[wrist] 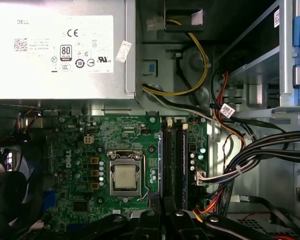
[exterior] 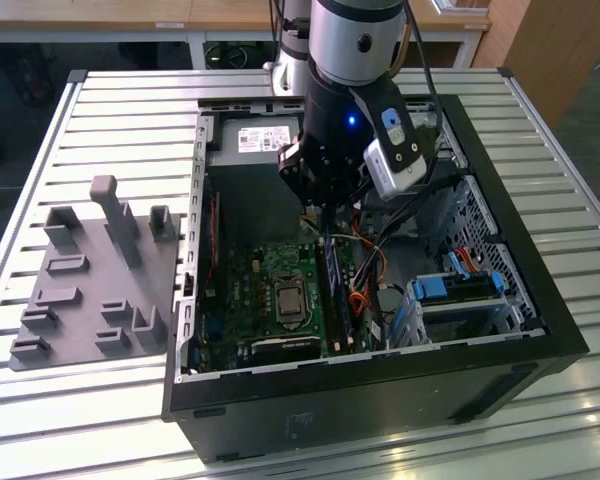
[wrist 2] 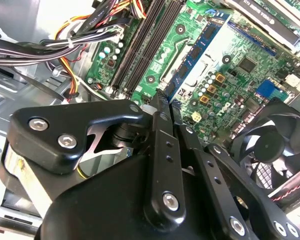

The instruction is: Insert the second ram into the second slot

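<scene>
Where the pincer (wrist 2: 160,102) narrows to its tips, the fingers are seen drawn together on the second ram (wrist 2: 192,52). Its dark blue board runs out above the motherboard (wrist 2: 240,65) in the second wrist view. Whether its lower edge has met a slot cannot be made out. The black memory slots (wrist: 172,160) are found between the CPU socket (wrist: 125,176) and the cable bundle (wrist: 250,155). The computer case (exterior: 540,330), partly hidden by the arm, stands on the slatted desk (exterior: 130,110).

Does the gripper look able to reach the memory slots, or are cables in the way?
Probably yes: the gripper, holding the second ram, hangs over the memory slots, and the cable bundle runs beside them, not across.
</scene>
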`<action>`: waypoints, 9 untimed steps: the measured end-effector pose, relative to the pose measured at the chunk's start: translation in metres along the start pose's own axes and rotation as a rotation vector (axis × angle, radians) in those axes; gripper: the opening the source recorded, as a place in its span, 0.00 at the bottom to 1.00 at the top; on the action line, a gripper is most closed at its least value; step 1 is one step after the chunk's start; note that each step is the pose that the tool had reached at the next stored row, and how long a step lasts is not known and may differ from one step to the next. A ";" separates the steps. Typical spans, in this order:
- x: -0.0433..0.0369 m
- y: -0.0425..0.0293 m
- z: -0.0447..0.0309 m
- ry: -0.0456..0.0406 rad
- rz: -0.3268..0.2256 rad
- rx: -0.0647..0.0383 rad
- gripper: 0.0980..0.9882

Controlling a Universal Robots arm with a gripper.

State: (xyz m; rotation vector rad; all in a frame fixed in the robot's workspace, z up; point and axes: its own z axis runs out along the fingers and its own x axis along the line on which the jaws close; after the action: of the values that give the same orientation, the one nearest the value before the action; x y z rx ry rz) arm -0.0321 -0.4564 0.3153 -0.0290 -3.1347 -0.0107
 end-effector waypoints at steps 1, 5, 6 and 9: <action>0.0000 0.0000 0.0004 0.0000 0.000 0.000 0.04; 0.0000 0.0000 0.0024 0.0000 0.000 0.000 0.04; 0.0000 0.0000 0.0029 0.0000 0.000 0.000 0.04; 0.0000 0.0000 0.0046 0.0000 0.000 0.000 0.04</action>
State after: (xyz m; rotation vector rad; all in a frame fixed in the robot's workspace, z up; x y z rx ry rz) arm -0.0321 -0.4564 0.3107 -0.0290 -3.1347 -0.0104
